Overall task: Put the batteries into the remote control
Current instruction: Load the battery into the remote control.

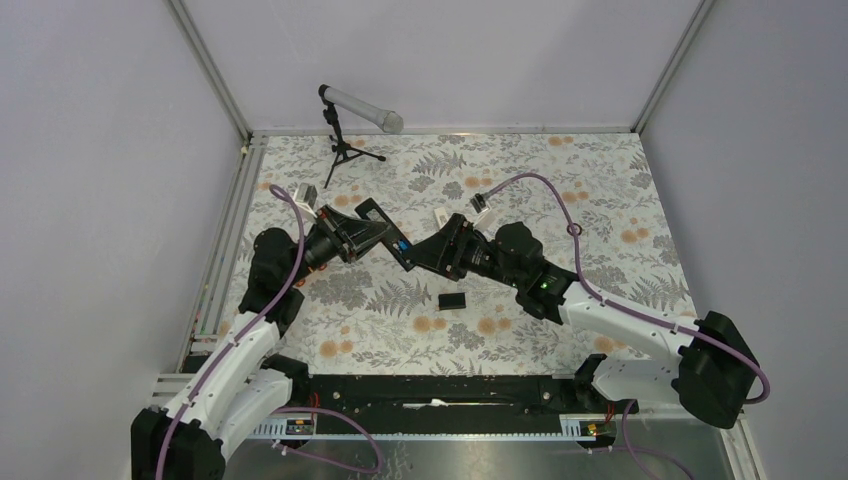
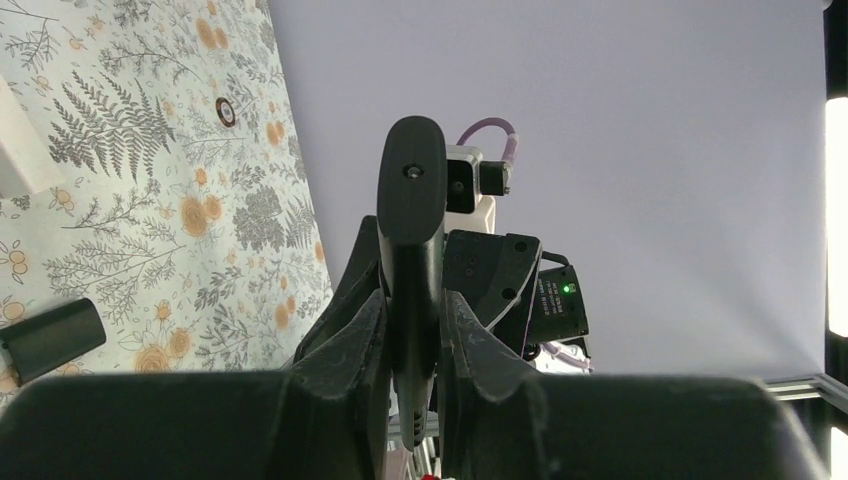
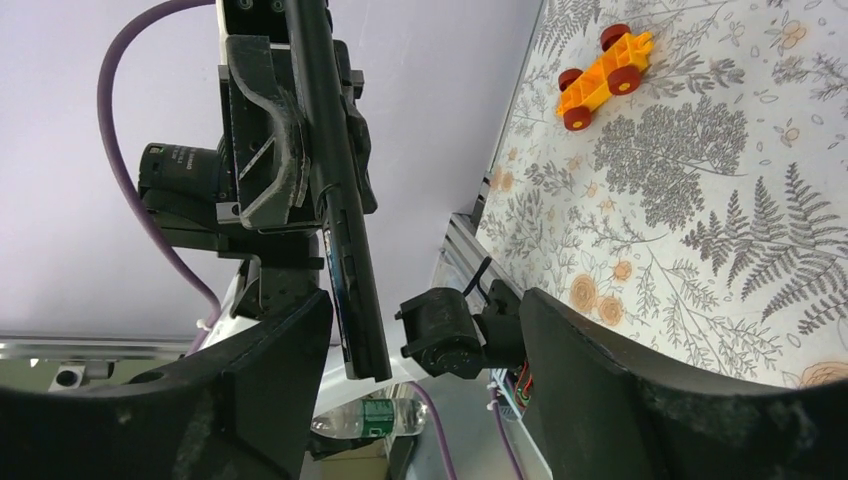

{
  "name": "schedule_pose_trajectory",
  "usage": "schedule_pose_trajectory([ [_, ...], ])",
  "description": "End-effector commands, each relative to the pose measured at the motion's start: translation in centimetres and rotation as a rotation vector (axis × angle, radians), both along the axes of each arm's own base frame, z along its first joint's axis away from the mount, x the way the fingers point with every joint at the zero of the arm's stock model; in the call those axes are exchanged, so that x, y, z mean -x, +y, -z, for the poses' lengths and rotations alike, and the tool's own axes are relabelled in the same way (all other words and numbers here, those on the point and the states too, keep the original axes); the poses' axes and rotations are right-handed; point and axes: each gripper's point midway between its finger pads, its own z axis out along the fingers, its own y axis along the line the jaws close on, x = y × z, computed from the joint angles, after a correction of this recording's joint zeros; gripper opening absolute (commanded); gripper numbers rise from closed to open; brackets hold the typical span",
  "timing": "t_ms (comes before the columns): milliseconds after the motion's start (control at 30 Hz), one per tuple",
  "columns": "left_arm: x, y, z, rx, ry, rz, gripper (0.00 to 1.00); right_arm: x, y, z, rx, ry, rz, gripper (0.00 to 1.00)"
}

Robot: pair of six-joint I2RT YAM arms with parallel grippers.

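Left fingers [image 2: 350,350] clamped on the remote control [image 2: 410,210], held above the counter [image 1: 560,190] at centre of the top view; right fingers [image 3: 600,380] stood apart, remote's end between them (untouched); small black flat piece [image 1: 453,300] lay just below centre.

White links [image 1: 235,357], black joints [image 1: 715,368], purple cables [image 3: 104,130], black left gripper [image 2: 413,330], right gripper [image 3: 430,345]

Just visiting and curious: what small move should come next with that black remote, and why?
Probably the open right hand should nudge what looks like a blue battery fully into the remote, which the left hand clamps; its cover lies off on the table.
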Motion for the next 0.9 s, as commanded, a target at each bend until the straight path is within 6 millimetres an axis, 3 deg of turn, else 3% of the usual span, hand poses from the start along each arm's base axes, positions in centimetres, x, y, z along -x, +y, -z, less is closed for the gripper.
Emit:
schedule_pose_trajectory([
  [0, 0.4, 0.1, -3.3, -0.006, -0.132, 0.008, 0.0, -1.1, -0.2, -3.5, -0.045, -0.113, 0.036, 0.75],
  [200, 0.7, -0.1, -3.7, -0.019, -0.157, 0.024, 0.0, -1.8, 0.4, -3.6, -0.039, -0.113, 0.03, 0.71],
  [300, 0.9, -0.1, -4.0, -0.018, -0.174, 0.031, 0.0, -2.4, 0.5, -2.7, -0.009, -0.069, 0.043, 0.68],
  [600, 1.1, -0.1, -4.9, 0.033, -0.179, 0.039, 0.0, -2.1, 1.3, 0.5, 0.066, 0.018, -0.013, 0.31],
  [667, 1.2, -0.1, -5.1, 0.04, -0.182, 0.039, 0.0, -2.1, 1.3, 0.7, 0.07, 0.016, -0.016, 0.29],
  [733, 1.1, 0.0, -5.0, 0.036, -0.18, 0.035, 0.0, -2.1, 1.3, 0.4, 0.064, 0.006, -0.015, 0.32],
  [867, 0.5, 0.4, -3.7, -0.02, -0.156, 0.002, 0.0, -2.5, 0.7, -1.7, 0.021, -0.062, 0.014, 0.65],
])
